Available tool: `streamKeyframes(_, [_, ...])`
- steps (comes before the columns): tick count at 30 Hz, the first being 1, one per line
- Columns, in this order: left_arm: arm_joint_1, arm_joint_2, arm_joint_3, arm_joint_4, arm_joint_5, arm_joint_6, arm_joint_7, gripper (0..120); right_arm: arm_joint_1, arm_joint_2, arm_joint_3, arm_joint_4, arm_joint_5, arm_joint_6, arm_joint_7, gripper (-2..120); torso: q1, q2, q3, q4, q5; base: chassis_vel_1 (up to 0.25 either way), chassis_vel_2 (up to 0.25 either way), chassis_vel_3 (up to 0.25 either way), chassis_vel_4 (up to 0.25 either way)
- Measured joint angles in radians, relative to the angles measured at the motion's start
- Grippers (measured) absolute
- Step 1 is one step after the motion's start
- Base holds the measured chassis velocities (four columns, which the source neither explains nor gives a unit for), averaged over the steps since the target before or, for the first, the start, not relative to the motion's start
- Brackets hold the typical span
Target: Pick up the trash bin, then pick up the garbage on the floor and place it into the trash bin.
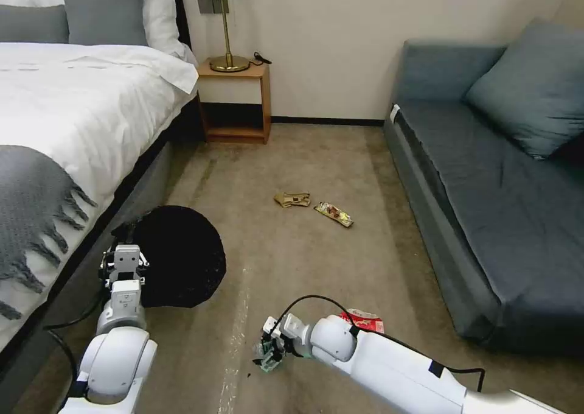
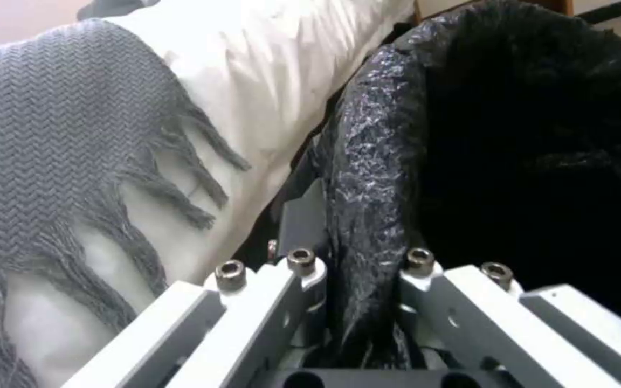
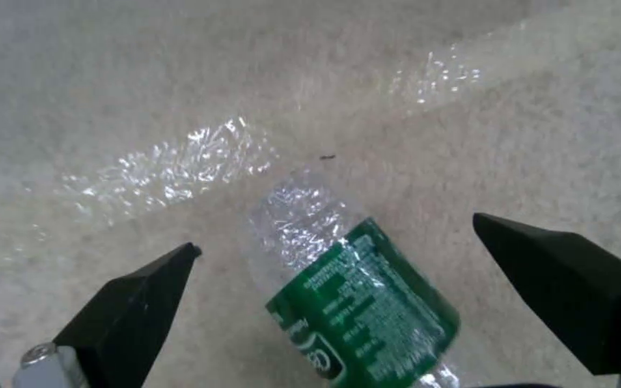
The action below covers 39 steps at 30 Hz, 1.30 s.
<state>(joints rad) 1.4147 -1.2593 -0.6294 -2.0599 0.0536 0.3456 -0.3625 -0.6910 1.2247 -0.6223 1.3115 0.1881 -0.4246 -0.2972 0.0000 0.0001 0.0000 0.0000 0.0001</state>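
The left gripper (image 1: 123, 257) stood by the bed (image 1: 73, 103), its jaws closed on the rim of the bin (image 1: 176, 256) — the black liner (image 2: 368, 178) was pinched between the two fingers, and the bin hung from that grip with its mouth toward the room.

The right gripper (image 1: 267, 356) was low over the carpet (image 1: 292, 158), to the right of the bin and well apart from it. Its fingers (image 3: 138, 291) were spread wide, holding nothing. The bottle (image 3: 346, 285) lay on the carpet between them, touching neither. Its long axis ran diagonally, about midway between the gripper's line of reach and the line on which the fingers close, with the clear end farthest from the wrist and the green label nearer. Judged from that, the fingers would meet the bottle at a slant, not squarely across its narrow width.

The red packet (image 1: 364, 320) lay just beside the right arm. The tan wrapper (image 1: 292, 199) and the snack wrapper (image 1: 333, 214) lay farther out, mid-floor, near each other — the right arm was the nearer one to all the litter.
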Motion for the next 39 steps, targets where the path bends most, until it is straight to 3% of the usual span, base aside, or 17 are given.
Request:
streamKeyframes(4, [0.000,-0.003,0.003,0.008,0.005,0.000,0.001,5,0.000,0.024,0.001,-0.057,-0.037,0.018,-0.011,99,0.000,0.000,0.000,0.0000,-0.0003,0.000,0.000,0.000,0.000])
streamKeyframes(8, [-0.009,-0.002,0.006,0.016,0.006,-0.001,0.002,5,0.008,0.038,0.002,-0.101,-0.062,0.027,-0.026,87,0.000,0.000,0.000,0.0000,-0.0001,0.000,0.000,0.000,0.000])
streamKeyframes(16, [-0.012,0.008,0.005,0.024,0.004,0.001,0.004,5,-0.011,0.039,0.025,-0.125,-0.095,0.049,-0.048,55,0.000,0.000,0.000,0.0000,-0.0001,0.000,0.000,0.000,0.000])
streamKeyframes(19, [-0.013,0.009,0.004,0.026,0.003,0.001,0.005,5,-0.016,0.038,0.034,-0.125,-0.098,0.053,-0.051,50,0.000,0.000,0.000,0.0000,-0.0001,0.000,0.000,0.000,0.000])
streamKeyframes(21, [-0.010,0.009,0.003,0.026,0.003,0.001,0.006,5,-0.025,0.037,0.045,-0.124,-0.103,0.060,-0.054,35,0.000,0.000,0.000,-0.0001,-0.0001,0.000,0.000,0.000,0.000])
streamKeyframes(30, [-0.001,0.020,-0.004,0.026,-0.005,-0.003,0.009,5,-0.033,0.038,0.158,-0.088,-0.094,0.066,-0.055,30,0.000,0.000,0.000,0.0000,0.0000,0.000,0.000,0.000,0.000])
streamKeyframes(39, [0.013,0.068,-0.009,0.014,-0.034,-0.051,0.011,5,0.028,0.048,0.373,-0.001,-0.059,0.096,-0.068,30,0.000,0.000,0.000,-0.0001,-0.0001,0.000,0.000,0.000,0.000])
